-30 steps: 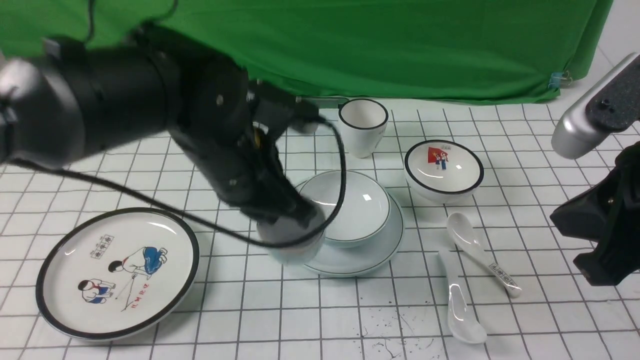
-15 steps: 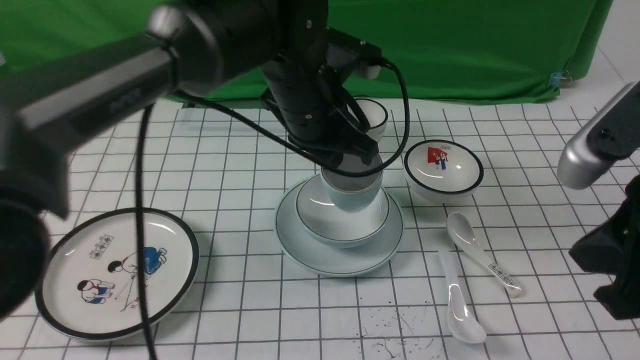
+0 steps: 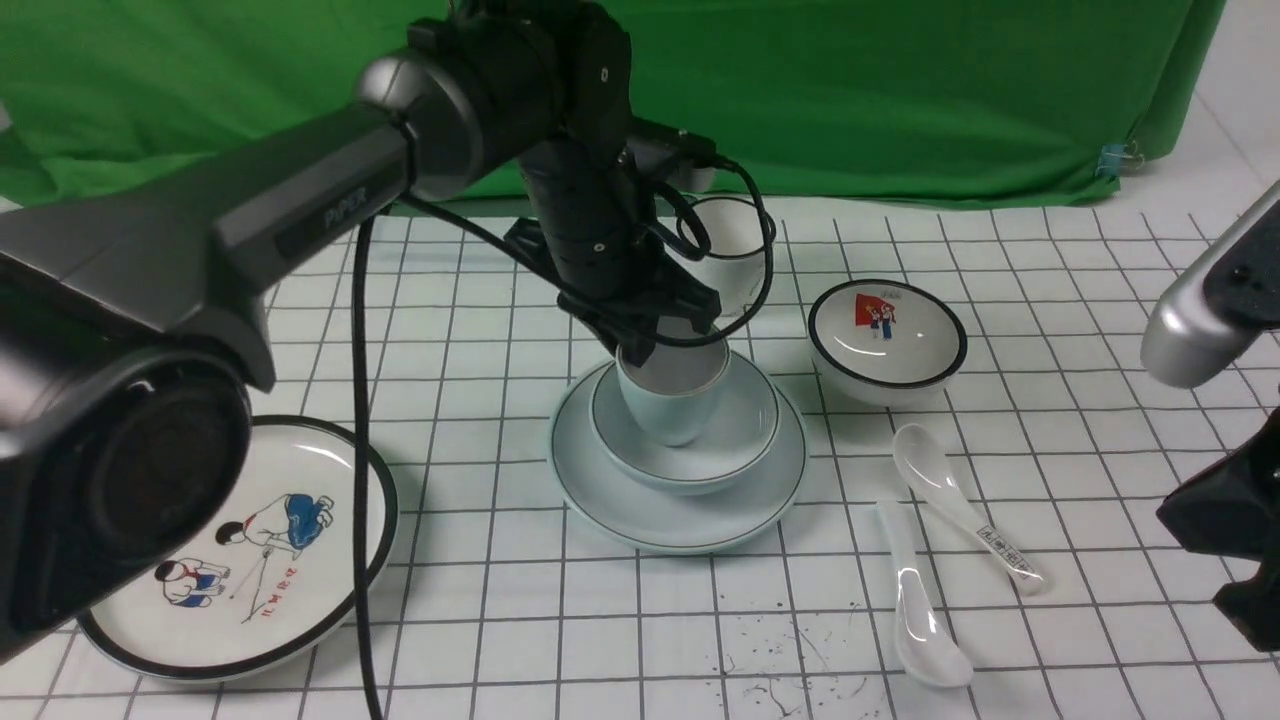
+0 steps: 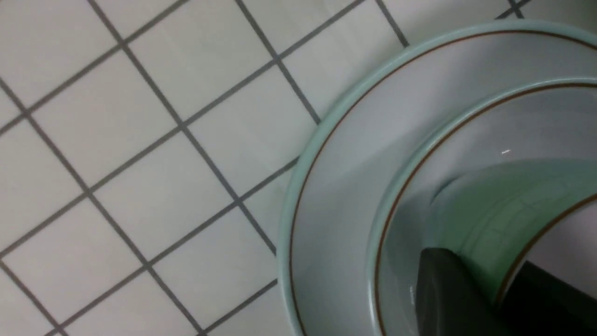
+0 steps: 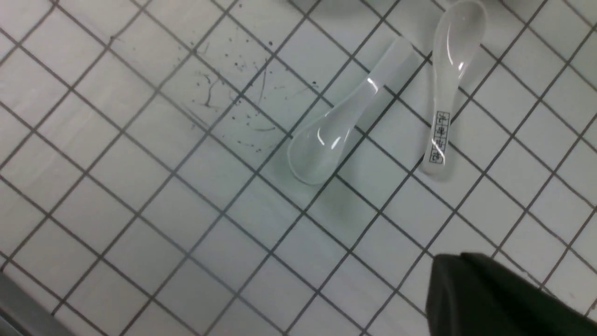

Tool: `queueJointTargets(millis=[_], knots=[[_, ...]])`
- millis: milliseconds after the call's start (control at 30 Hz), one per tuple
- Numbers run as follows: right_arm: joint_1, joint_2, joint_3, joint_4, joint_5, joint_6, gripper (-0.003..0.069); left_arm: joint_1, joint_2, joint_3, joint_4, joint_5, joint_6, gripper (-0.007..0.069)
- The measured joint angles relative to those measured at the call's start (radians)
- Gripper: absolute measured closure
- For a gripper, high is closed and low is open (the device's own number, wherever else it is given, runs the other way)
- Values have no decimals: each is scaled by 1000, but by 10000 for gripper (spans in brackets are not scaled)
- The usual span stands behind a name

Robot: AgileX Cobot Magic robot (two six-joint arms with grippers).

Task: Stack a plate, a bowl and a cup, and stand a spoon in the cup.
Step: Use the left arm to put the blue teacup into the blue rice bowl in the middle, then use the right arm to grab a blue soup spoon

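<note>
The pale blue-green plate [image 3: 700, 520] sits mid-table with the matching bowl [image 3: 745, 430] on it. My left gripper [image 3: 640, 350] is opening at the wall of the squat blue-green cup [image 3: 665, 410], one finger inside and one outside, and is letting it go inside the bowl. The left wrist view shows the plate [image 4: 336, 154], bowl [image 4: 466, 135], cup [image 4: 494, 200] and gripper [image 4: 485, 266]. The plain white spoon [image 3: 920, 600] lies right of the plate and shows in the right wrist view [image 5: 336, 135]. My right gripper [image 3: 1230, 530] hovers at the far right, fingers together and empty [image 5: 466, 289].
A black-rimmed cartoon plate [image 3: 230, 550] lies front left. A taller black-rimmed white cup [image 3: 735, 250] and a small picture bowl [image 3: 888, 335] stand behind the stack. A printed-handle spoon [image 3: 965, 510] lies beside the plain one. A green cloth hangs at the back.
My left gripper carried the cup from the plate's left edge up over the bowl, then lowered it into the bowl. The right arm drifted slightly down and right.
</note>
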Motion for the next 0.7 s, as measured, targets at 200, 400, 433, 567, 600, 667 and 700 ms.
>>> queueJointTargets(millis=[200, 400, 433, 567, 600, 667, 700], knots=[[0, 0, 0, 0, -21, 0, 613, 0, 3, -10, -5, 4, 1, 396], [0, 21, 0, 0, -39, 41, 497, 0, -55, -103, 18, 48, 1, 214], [0, 29, 0, 0, -40, 53, 464, 0, -77, -119, 21, 48, 2, 204], [0, 99, 0, 0, -59, 86, 305, 0, -202, -165, 40, 48, 2, 217], [0, 139, 0, 0, -79, 103, 253, 0, -267, -170, 54, 48, 2, 257], [0, 186, 0, 0, -111, 121, 218, 0, -338, -169, 85, 48, 2, 325], [0, 209, 0, 0, -124, 132, 206, 0, -370, -162, 100, 48, 2, 362]])
